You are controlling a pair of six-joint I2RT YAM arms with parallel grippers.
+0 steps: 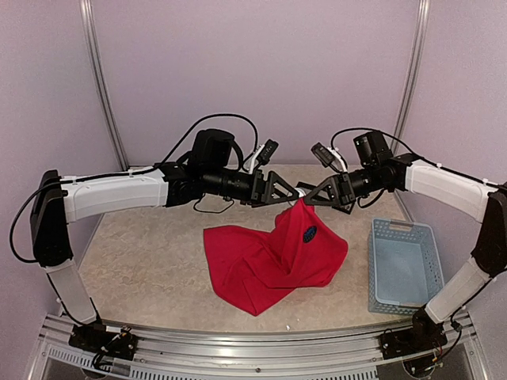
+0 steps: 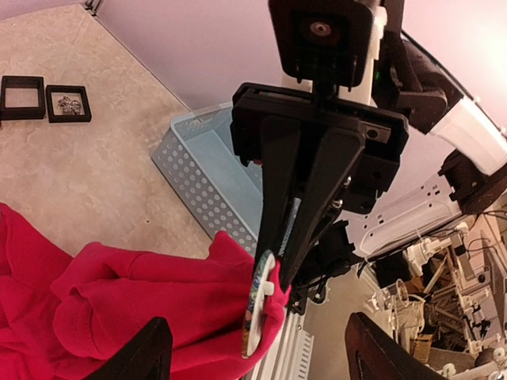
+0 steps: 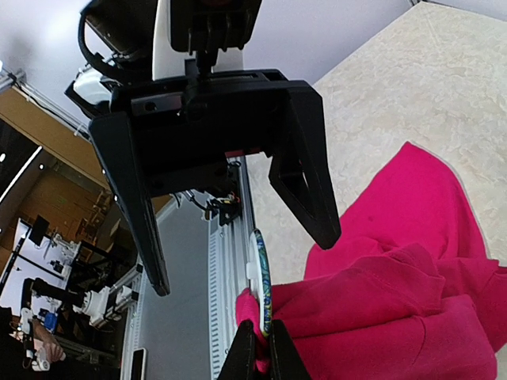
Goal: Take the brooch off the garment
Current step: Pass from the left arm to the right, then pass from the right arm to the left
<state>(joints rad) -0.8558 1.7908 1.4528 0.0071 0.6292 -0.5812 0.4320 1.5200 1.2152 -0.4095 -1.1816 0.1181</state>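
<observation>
Bright red garment [image 1: 269, 261], pale blue perforated basket [image 1: 404, 269].

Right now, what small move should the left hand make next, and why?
Probably close the left hand on the brooch: its fingers stand open either side of it, while the right hand pinches the garment up just beside it.

Pale lilac walls [image 1: 253, 71] enclose a beige marbled tabletop [image 1: 150, 269].

Overhead view looks down from behind; both close wrist views share the garment [image 2: 119, 301].
</observation>
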